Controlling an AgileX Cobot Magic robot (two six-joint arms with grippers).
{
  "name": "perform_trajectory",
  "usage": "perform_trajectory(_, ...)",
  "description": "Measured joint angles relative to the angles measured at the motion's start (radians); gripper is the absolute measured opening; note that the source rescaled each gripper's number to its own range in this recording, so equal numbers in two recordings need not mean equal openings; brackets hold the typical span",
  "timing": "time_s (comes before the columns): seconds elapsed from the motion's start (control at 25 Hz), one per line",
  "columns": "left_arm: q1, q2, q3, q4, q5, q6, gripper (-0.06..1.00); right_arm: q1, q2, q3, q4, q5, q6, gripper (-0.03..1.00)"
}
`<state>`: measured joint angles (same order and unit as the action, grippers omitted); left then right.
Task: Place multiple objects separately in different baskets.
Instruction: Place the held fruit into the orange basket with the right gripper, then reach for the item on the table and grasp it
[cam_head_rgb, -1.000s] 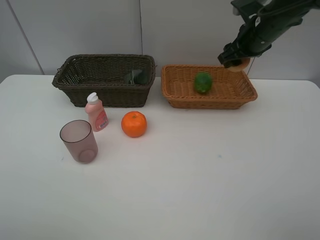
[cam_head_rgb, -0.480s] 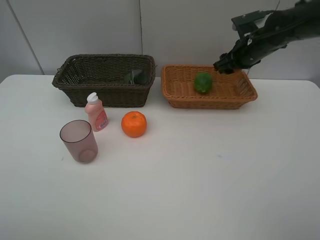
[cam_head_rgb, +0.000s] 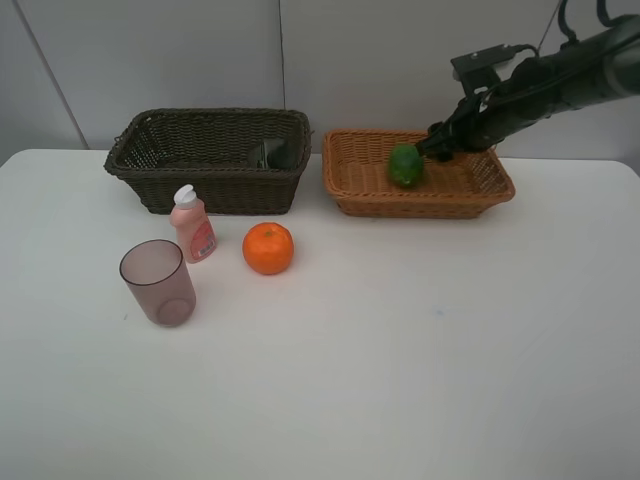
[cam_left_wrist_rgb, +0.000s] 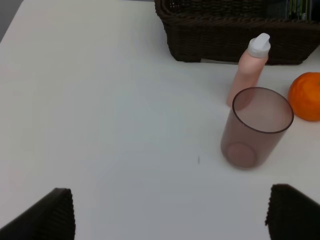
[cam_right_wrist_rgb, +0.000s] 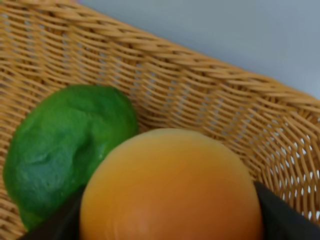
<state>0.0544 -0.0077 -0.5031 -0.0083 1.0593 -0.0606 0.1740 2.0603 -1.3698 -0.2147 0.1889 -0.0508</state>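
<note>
1. The right gripper (cam_head_rgb: 441, 147) pinched the peach (cam_right_wrist_rgb: 170, 185) inside the tan basket (cam_head_rgb: 420, 205), beside the lime (cam_head_rgb: 405, 165), likely to set it down gently.
2. The left gripper (cam_left_wrist_rgb: 172, 212) hung spread above the table (cam_left_wrist_rgb: 100, 100), near the cup (cam_left_wrist_rgb: 256, 127).

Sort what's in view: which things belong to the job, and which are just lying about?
Job: orange, lime, peach, pink bottle, green bottle, cup, dark basket, tan basket.
Not the job: table, wall.
</note>
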Motion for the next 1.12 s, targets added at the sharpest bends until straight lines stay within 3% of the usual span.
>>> perform_trajectory(0.2,0.000,0.000,0.000,0.000,0.000,0.000,0.99,0.000,0.001,0.000,0.001,0.006,0.000,0.42)
perform_trajectory(0.36,0.000,0.000,0.000,0.000,0.000,0.000,0.99,0.000,0.001,0.000,0.025,0.010,0.035,0.71)
perform_trajectory(0.44,0.000,0.000,0.000,0.000,0.000,0.000,0.99,0.000,0.001,0.000,0.027,0.011,0.043,0.78)
perform_trajectory(0.92,0.000,0.000,0.000,0.000,0.000,0.000,0.99,0.000,0.000,0.000,0.033,0.025,0.059,0.80)
perform_trajectory(1.12,0.000,0.000,0.000,0.000,0.000,0.000,0.99,0.000,-0.054,0.000,0.106,0.056,0.059,0.81)
